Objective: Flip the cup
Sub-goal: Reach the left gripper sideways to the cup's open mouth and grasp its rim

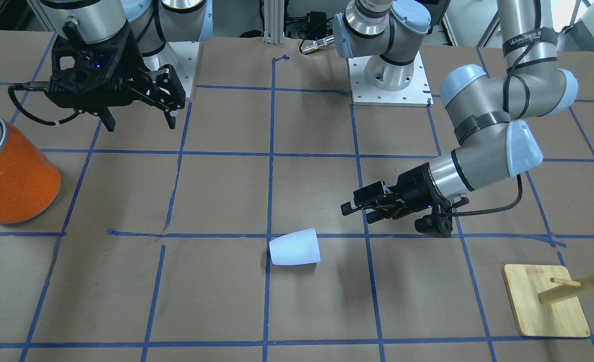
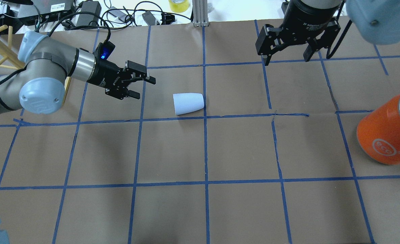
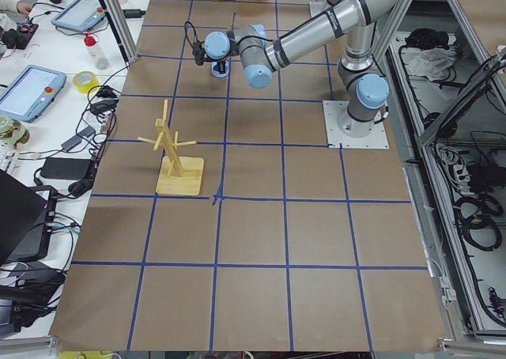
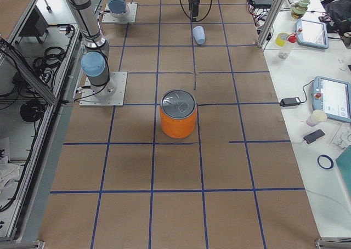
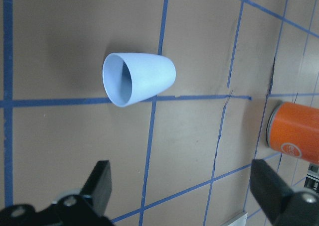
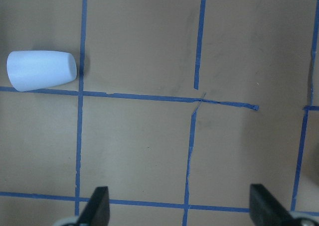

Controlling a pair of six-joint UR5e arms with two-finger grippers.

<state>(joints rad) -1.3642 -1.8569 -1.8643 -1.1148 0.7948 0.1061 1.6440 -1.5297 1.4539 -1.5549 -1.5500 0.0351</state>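
Observation:
The cup (image 2: 188, 103) is a small pale blue-white tumbler. It lies on its side on the brown table, its open mouth facing my left gripper. It also shows in the front view (image 1: 294, 247), the left wrist view (image 5: 138, 78) and the right wrist view (image 6: 41, 70). My left gripper (image 2: 145, 88) is open and empty, held at a slant above the table a short way from the cup's mouth, not touching it. In the front view the left gripper (image 1: 357, 208) is on the right. My right gripper (image 2: 285, 57) is open and empty, pointing down, high above the table's far side.
A large orange can (image 2: 387, 134) with a silver top stands on my right side, also seen in the front view (image 1: 12, 173). A wooden peg stand (image 1: 545, 301) sits on my left side beyond the left arm. Blue tape lines grid the table.

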